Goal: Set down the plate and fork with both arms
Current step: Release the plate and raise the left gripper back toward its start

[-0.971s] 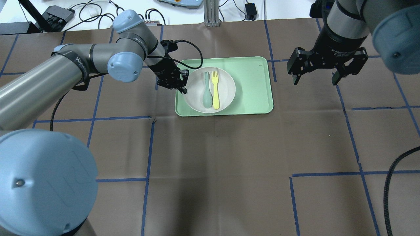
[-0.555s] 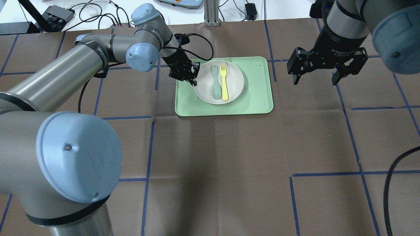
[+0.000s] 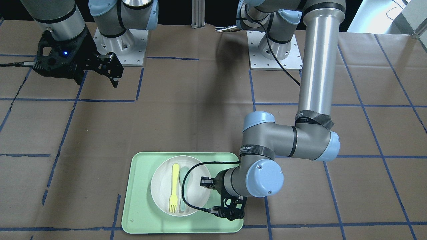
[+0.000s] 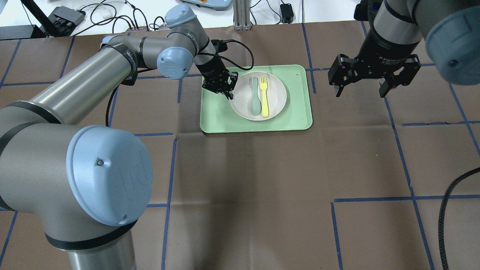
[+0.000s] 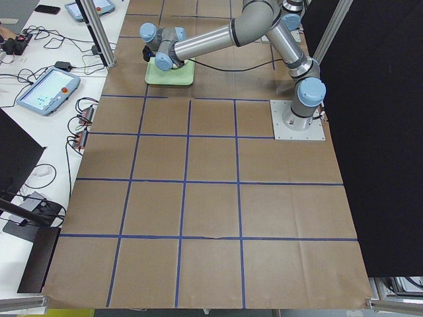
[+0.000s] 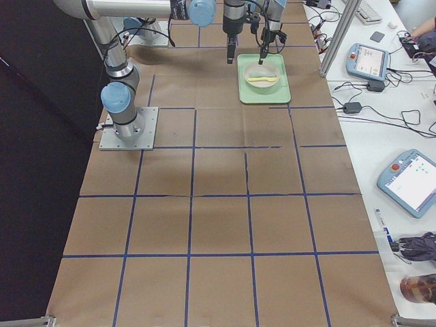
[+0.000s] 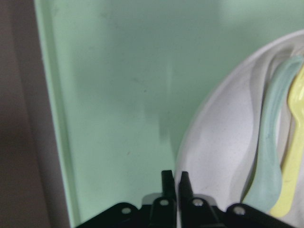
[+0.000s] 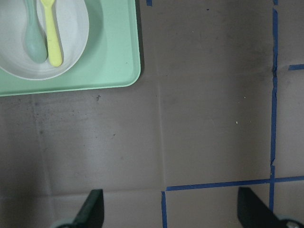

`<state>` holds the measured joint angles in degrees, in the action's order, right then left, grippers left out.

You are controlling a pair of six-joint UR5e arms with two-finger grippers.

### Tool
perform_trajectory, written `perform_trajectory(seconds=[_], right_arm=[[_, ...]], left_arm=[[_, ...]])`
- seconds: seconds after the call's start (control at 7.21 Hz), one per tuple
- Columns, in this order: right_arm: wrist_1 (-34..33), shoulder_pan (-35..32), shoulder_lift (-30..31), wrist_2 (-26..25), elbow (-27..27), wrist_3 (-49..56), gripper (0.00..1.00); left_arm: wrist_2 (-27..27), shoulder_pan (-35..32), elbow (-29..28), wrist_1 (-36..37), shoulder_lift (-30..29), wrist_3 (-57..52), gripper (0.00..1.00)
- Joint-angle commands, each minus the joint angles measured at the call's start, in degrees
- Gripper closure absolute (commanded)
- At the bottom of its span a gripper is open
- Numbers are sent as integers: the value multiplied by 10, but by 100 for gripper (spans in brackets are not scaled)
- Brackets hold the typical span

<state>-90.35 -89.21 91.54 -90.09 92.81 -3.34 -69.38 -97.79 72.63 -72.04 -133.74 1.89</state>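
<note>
Where the counter's far edge, the one away from the robot's bases, passes its middle, the plate sits on a mint-green tray. The fork lies in it just beside a grey-green spoon, on the robot's right of it. The left gripper is pinched narrow on the plate's left rim, while the right gripper hangs over bare counter right of the middle, nearer the bases than the tray is, well apart from the tray, its jaws spread wide and holding nothing.
</note>
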Motion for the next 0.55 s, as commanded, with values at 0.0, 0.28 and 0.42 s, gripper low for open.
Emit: perform_trajectory(seconds=[0.0,0.28,0.42], right_arm=[[0,0,0,0,1,0,0],[0,0,1,0,3,0,0],[0,0,2,0,2,0,0]], left_arm=[[0,5,-1,0,0,-5,89],[-1,4,7,-2,6,-6,2],[-4,7,35,-20,28,-2,1]])
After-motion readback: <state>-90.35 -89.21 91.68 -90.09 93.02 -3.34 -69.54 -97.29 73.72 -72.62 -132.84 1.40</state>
